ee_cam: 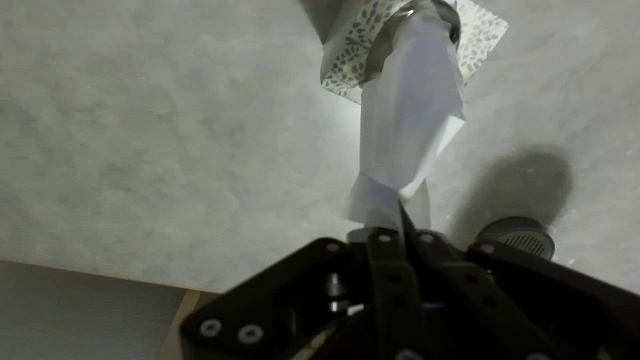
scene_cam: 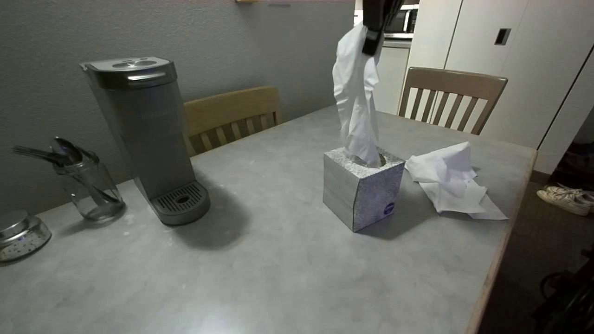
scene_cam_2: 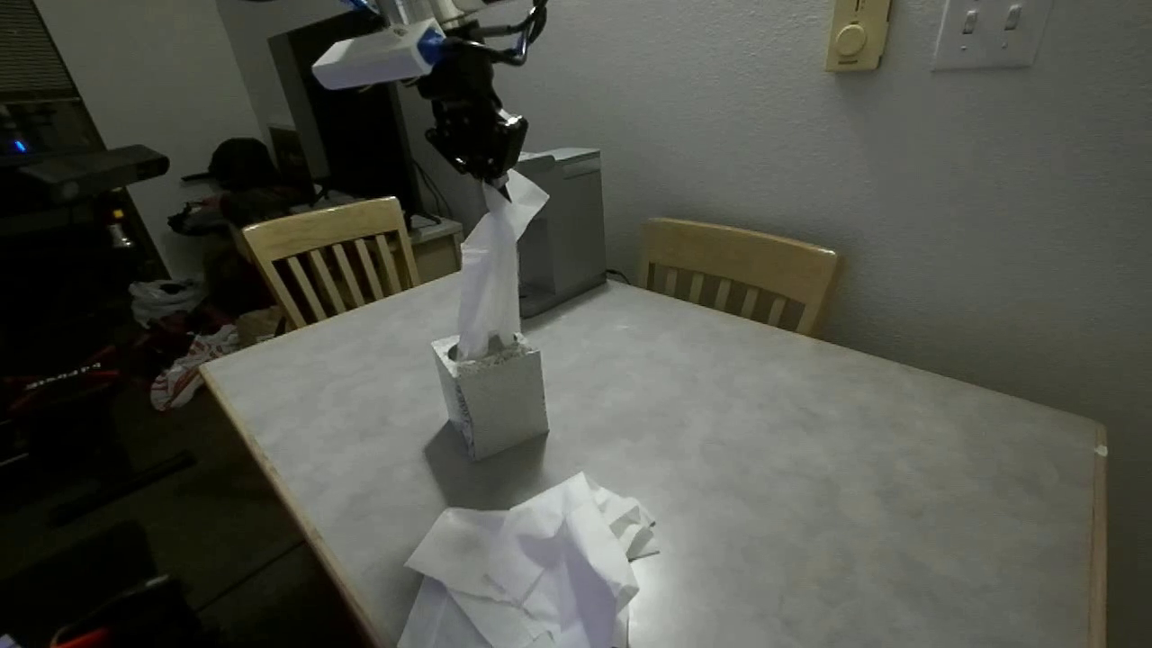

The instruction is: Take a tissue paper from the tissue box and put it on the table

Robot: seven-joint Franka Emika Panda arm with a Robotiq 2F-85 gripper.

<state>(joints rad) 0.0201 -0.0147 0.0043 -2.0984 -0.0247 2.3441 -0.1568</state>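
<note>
A white tissue paper (scene_cam: 355,97) hangs upright and creased from my gripper (scene_cam: 371,44). It also shows in an exterior view (scene_cam_2: 490,279) and in the wrist view (ee_cam: 410,110). Its lower end sits in the opening of the tissue box (scene_cam: 378,197), a patterned grey-white cube standing on the grey table (scene_cam: 278,269). The box also shows in the wrist view (ee_cam: 345,70) and in an exterior view (scene_cam_2: 504,409). My gripper (scene_cam_2: 498,184) is above the box, its fingertips (ee_cam: 400,220) closed on the tissue's upper end. The paper partly hides the box opening.
Crumpled white tissue (scene_cam: 450,176) lies on the table beside the box, near an edge; it also shows in an exterior view (scene_cam_2: 540,567). A tall grey coffee machine (scene_cam: 153,134), a glass jar of cutlery (scene_cam: 97,199) and a small lidded jar (scene_cam: 21,241) stand along the wall. Wooden chairs (scene_cam_2: 738,270) surround the table.
</note>
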